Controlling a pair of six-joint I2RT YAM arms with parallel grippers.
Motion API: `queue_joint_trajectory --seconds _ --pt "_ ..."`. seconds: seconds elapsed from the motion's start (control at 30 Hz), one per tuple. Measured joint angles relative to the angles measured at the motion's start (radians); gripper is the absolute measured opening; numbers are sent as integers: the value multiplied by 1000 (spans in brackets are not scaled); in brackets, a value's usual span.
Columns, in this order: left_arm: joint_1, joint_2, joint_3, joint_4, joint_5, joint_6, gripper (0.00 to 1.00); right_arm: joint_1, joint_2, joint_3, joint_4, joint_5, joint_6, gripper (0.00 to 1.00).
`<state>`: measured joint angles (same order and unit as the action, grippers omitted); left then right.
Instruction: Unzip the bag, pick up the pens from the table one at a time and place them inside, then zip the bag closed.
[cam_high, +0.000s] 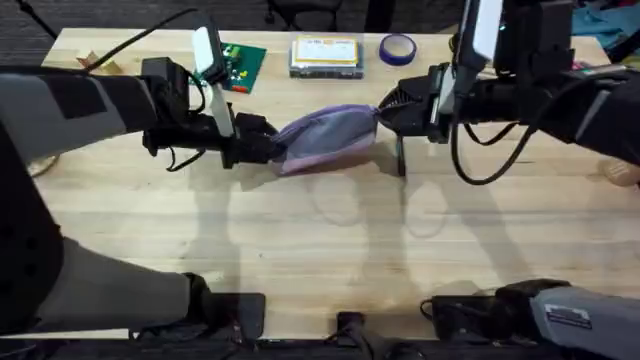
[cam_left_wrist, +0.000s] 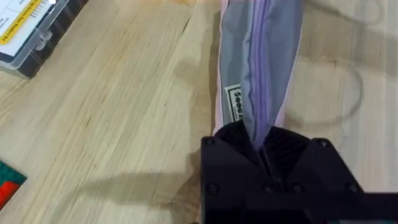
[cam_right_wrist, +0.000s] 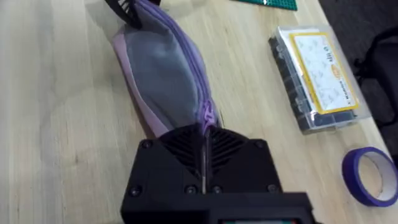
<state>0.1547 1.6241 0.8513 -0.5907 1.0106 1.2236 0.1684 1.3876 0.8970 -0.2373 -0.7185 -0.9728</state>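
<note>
The lavender bag (cam_high: 325, 135) hangs stretched between both grippers just above the table (cam_high: 330, 240). My left gripper (cam_high: 270, 143) is shut on its left end, seen close up (cam_left_wrist: 258, 140) pinching the fabric at the zipper line. At the other end my right gripper (cam_high: 385, 112) is shut on the bag's tip near the zipper pull (cam_right_wrist: 208, 115). The zipper (cam_left_wrist: 261, 56) runs shut along the top.
A clear plastic box with a yellow label (cam_high: 325, 55) sits at the table's far edge, with a purple tape ring (cam_high: 397, 47) to its right and a green board (cam_high: 238, 65) to its left. Bare wood spans the near half.
</note>
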Motion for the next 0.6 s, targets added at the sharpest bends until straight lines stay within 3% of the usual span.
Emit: queue_joint_trajectory --seconds 0.3,0.6 --pt "0 0 0 0 -5 0 43 23 -16 0 1 0 15 33" --pt "17 0 0 -1 -45 0 42 164 -23 0 41 30 23 33"
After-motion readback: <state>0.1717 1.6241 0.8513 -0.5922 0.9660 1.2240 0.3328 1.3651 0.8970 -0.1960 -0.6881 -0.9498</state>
